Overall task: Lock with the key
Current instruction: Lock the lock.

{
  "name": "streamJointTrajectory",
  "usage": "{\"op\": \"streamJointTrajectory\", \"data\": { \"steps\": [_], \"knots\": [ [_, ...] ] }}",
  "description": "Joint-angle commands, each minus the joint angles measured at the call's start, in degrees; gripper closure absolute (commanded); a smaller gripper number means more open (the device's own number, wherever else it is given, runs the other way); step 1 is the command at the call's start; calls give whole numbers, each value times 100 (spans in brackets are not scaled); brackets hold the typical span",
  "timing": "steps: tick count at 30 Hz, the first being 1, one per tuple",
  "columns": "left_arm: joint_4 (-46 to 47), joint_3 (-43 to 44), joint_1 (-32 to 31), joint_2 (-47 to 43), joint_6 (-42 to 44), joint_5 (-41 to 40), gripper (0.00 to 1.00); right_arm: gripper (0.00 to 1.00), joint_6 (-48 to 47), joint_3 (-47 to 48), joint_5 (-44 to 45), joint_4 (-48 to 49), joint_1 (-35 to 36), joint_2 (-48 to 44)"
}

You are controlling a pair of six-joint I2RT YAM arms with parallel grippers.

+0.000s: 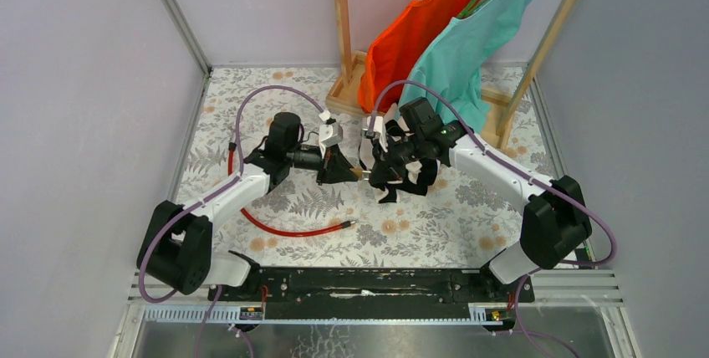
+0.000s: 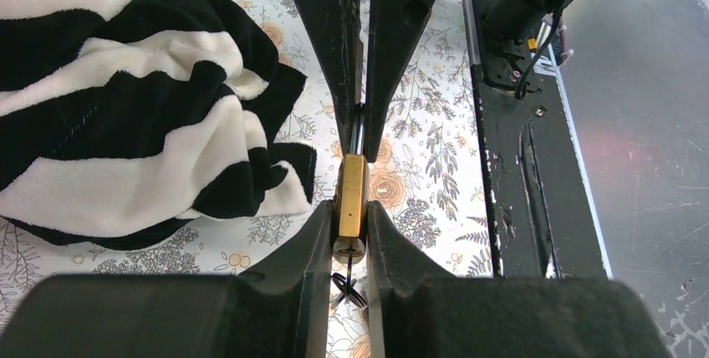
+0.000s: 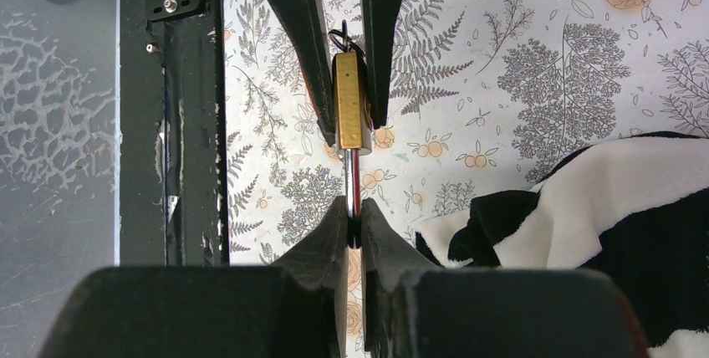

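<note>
Brass shows between the fingers of our left gripper [image 2: 349, 222], which is closed tight on the padlock [image 2: 352, 191]. The key [image 2: 347, 285] pokes from the padlock's keyhole end, thin, dark, half hidden in the finger gap. Our right gripper [image 3: 353, 217] pinches the steel shackle [image 3: 354, 176], jaws nearly touching. From overhead we cannot make out key or padlock clearly beside the striped cloth [image 2: 125, 107].

The left arm [image 1: 226, 191] and right arm [image 1: 493, 166] are stretched inward. The left gripper [image 2: 351, 220] is clamped on the brass padlock [image 2: 352, 186], the right gripper [image 3: 353, 216] on its shackle [image 3: 354, 176].
</note>
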Motion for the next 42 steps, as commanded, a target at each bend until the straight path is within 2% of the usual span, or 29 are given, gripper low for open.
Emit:
{"op": "streamJointTrajectory", "data": {
  "steps": [1, 12, 28, 42],
  "knots": [
    [498, -48, -124, -61, -92, -47, 100, 100, 205, 93, -582, 423, 26, -193],
    [549, -108, -334, -91, 46, -90, 100, 100, 683, 76, -1046, 722, 28, -216],
    [1023, -153, -502, 43, -761, -166, 100, 100, 929, -187, -656, 1347, 40, -393],
    [1668, -381, -544, -79, -1016, -421, 100, 100, 805, 58, -615, 1146, 373, -346]
  ]
}}
